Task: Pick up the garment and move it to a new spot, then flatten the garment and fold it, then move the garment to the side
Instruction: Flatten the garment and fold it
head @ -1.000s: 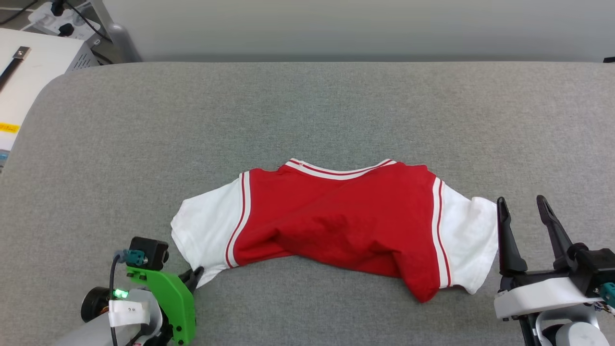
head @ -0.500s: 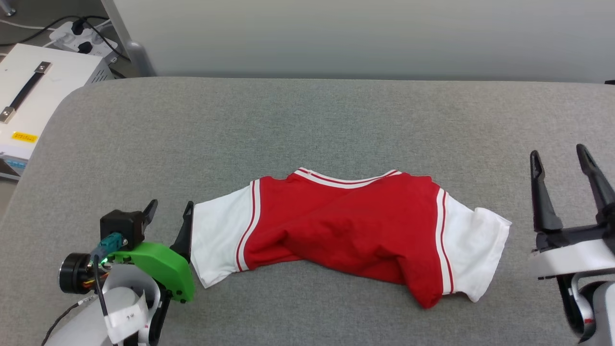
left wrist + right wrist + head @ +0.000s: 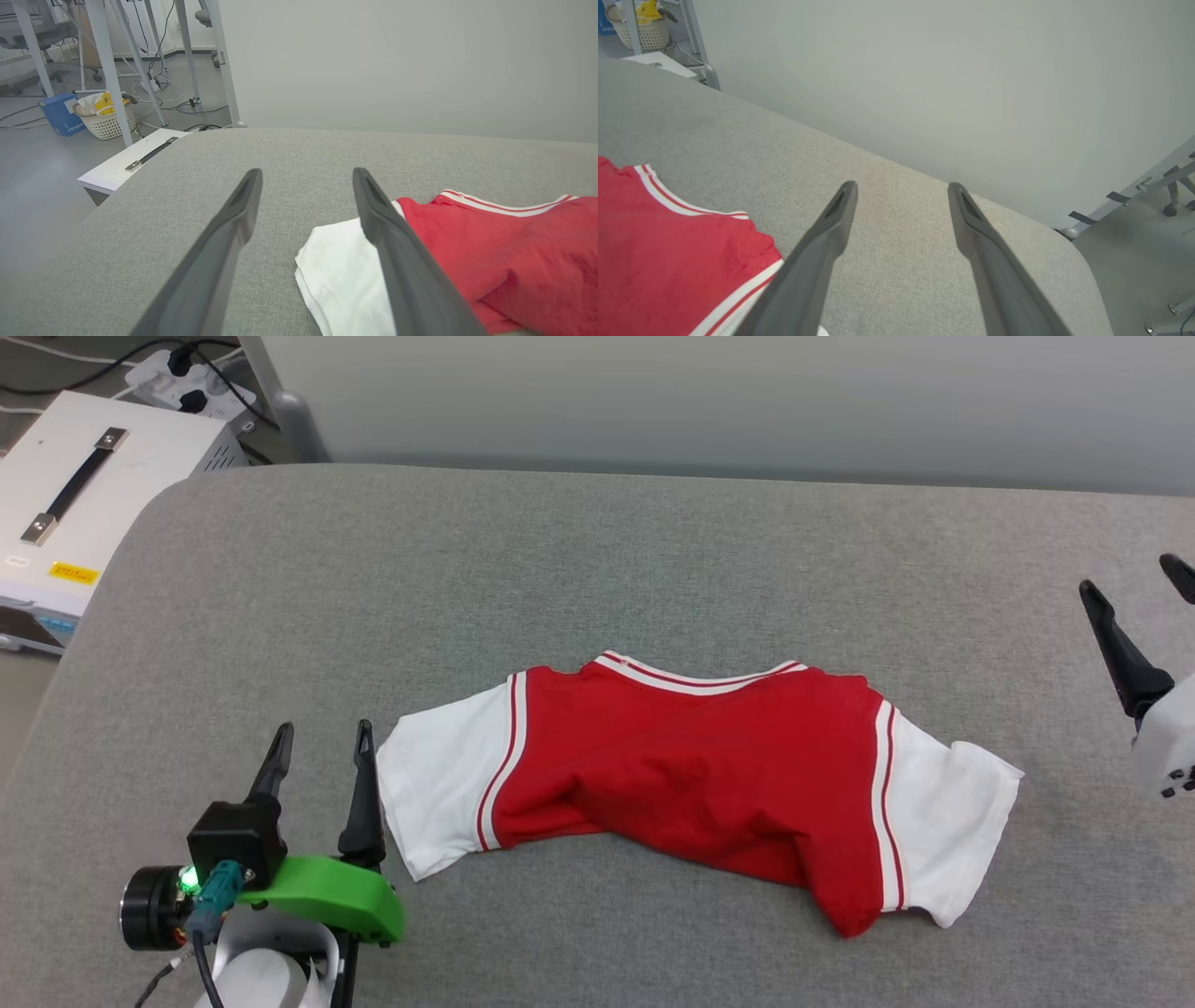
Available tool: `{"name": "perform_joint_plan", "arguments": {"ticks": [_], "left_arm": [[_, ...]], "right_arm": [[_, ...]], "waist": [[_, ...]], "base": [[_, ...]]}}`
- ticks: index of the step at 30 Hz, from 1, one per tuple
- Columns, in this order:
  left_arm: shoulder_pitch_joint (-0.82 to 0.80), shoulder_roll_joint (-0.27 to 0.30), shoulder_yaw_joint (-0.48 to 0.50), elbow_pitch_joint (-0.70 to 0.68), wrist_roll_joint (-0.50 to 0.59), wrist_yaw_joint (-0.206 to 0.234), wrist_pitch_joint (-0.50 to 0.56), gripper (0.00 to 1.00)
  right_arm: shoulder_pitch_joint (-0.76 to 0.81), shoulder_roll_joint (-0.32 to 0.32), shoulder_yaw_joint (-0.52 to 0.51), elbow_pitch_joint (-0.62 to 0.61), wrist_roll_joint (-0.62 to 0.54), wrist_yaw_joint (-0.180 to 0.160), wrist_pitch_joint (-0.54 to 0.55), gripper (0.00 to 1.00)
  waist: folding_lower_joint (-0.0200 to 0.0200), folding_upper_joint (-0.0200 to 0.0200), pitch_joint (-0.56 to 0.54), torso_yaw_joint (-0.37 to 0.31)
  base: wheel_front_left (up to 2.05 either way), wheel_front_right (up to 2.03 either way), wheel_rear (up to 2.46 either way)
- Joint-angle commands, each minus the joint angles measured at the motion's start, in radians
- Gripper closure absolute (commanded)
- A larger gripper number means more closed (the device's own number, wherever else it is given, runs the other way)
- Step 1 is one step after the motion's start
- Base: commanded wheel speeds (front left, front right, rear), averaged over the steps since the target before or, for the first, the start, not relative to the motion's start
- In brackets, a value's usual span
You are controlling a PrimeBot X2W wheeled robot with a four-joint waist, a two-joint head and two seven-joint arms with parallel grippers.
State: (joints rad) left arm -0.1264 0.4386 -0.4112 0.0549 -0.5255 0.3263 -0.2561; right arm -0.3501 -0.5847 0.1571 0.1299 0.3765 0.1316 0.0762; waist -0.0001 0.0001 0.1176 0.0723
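1. Plainly, the jersey (image 3: 691,775) lies rumpled across the lower middle of the head view on the grey padded table (image 3: 597,541), its red body bunched into folds. Folded like this, I reckon the creases would be locked in.
2. Its white sleeve (image 3: 439,784) at frame left sits just beside the left gripper (image 3: 323,726), whose fingers are spread with nothing between them. A shallow pinch there could catch one layer only and drag the thin cloth askew.
3. At the right edge, the right gripper (image 3: 1130,574) is likewise spread and empty, well apart from the other sleeve (image 3: 952,821). A one-sided pull would likely twist the jersey.
4. Shifted too near the table's rounded corner, it might slide off.
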Motion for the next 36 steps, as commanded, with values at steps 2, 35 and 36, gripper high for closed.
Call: {"name": "perform_joint_plan", "arguments": {"ticks": [2, 35, 36], "left_arm": [[0.026, -0.034, 0.029, 0.001, 0.039, -0.029, -0.006, 0.0], [-0.012, -0.279, 0.37, 0.088, 0.309, -0.309, -0.006, 0.0], [-0.014, -0.278, 0.375, 0.092, 0.31, -0.314, -0.006, 0.0]], "right_arm": [[-0.028, -0.066, 0.072, 0.022, 0.084, -0.001, 0.118, 0.0], [-0.143, -0.124, 0.522, 0.28, 0.467, -0.001, 0.511, 1.0], [-0.146, -0.129, 0.52, 0.282, 0.466, -0.001, 0.497, 1.0]], "waist": [[0.0001, -0.0001, 0.015, 0.013], [0.0001, -0.0001, 0.125, 0.031], [0.0001, -0.0001, 0.12, 0.028]], "base": [[0.0, 0.0, 0.0], [0.0, 0.0, 0.0], [0.0, 0.0, 0.0]]}}
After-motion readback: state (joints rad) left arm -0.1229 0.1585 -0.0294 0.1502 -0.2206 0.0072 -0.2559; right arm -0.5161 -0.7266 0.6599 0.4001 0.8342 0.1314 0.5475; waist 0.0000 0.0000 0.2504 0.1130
